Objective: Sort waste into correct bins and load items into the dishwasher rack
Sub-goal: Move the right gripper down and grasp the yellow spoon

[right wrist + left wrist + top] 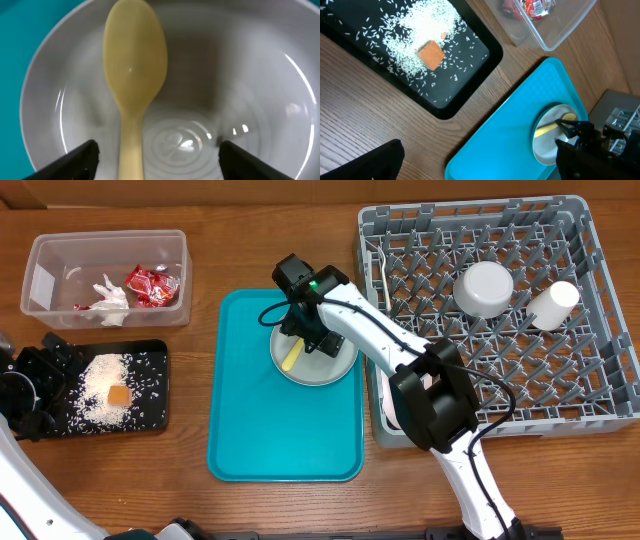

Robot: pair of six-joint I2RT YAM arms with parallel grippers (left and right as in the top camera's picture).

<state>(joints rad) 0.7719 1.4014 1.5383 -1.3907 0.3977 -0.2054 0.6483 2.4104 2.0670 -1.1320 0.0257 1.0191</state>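
Spoon (134, 85) lies in the grey plate (260, 100); right gripper (157, 150) straddles its handle, jaws wide. Left gripper (40, 388) gapes wide, empty, beside the black tray (155, 395).

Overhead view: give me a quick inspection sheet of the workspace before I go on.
Surface: wooden table, teal tray central.
Job's things: spoon on plate; bowl, cup in rack; wrapper, napkin in tub; rice, orange cube on black tray.
Clutter: nothing seen.
Grippers: right gripper open astride spoon handle; left gripper open, empty.
Cables: black cable along right arm.
Surroundings: nothing seen.
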